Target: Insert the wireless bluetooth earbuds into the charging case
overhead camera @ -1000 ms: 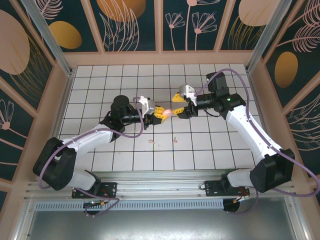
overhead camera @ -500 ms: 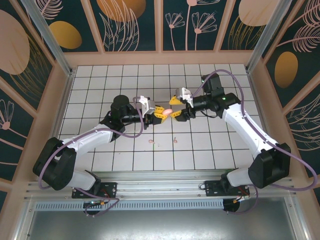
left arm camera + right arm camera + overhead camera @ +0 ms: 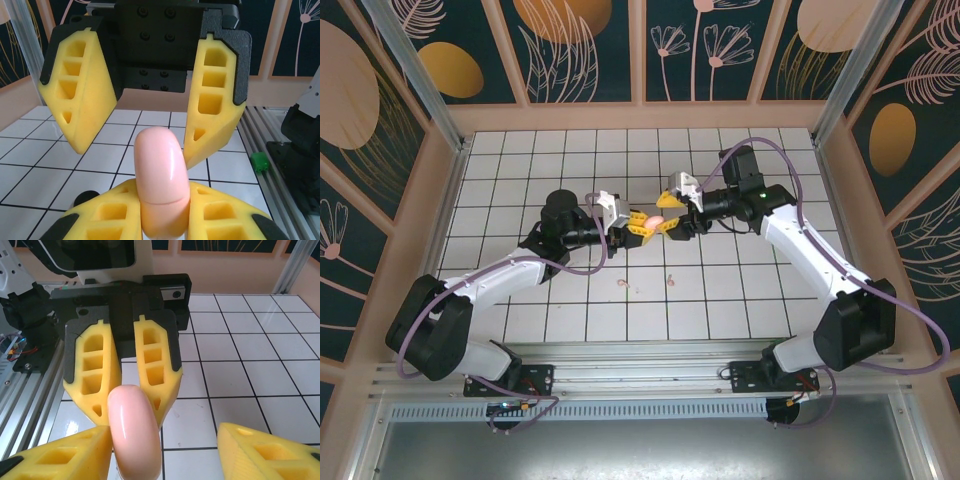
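Tiled tabletop (image 3: pixel 520 160): left pincer (image 3: pixel 638 226) clamps pink charging case (image 3: pixel 655 220); right pincer (image 3: pixel 671 224), half-open, straddles its tip from 3 o'clock.

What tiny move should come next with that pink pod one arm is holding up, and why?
Probably close the right tool gently on the free end of the pink case. The left tool is shut on its other end, the lid seam looks closed, and the right tool's open fingers flank it, so a second grip seems needed to open it.
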`<state>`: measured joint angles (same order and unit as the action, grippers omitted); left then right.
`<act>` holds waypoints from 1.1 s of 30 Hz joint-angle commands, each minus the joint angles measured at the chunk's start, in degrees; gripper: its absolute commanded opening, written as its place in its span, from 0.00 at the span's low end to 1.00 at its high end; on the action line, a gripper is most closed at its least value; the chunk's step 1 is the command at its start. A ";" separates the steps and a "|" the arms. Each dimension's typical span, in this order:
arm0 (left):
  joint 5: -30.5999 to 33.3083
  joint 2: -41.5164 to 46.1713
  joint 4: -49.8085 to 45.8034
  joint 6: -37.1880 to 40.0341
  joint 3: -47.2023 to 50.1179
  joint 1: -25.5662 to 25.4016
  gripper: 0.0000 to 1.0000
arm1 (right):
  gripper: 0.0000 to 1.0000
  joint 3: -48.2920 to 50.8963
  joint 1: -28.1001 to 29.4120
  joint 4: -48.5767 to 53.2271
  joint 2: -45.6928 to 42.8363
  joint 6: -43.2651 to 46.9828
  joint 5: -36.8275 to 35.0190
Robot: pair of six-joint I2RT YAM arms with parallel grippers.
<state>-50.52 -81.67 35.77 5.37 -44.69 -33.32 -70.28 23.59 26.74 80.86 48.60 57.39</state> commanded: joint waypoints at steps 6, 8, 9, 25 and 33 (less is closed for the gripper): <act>-2.14 0.95 0.39 0.38 -1.46 -0.34 0.13 | 0.57 -0.82 -1.73 -6.09 0.00 -4.57 0.67; -2.14 1.09 0.40 0.30 -1.46 -0.35 0.13 | 0.57 -0.68 -1.93 -6.09 0.17 -4.74 0.62; -2.17 1.09 0.43 0.34 -1.46 -0.34 0.13 | 0.57 -0.65 -1.98 -6.10 0.32 -4.90 0.62; -2.42 0.98 1.28 -0.42 -1.43 -0.33 0.13 | 0.56 -0.82 -3.12 -8.88 -0.09 -10.60 -3.98; -1.46 -0.09 5.28 -3.93 0.03 -0.32 0.13 | 0.56 -0.54 -3.13 -8.65 -0.46 -10.85 -2.63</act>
<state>-50.04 -81.69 36.40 3.46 -44.69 -33.23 -70.28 21.34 20.62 80.86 38.52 55.59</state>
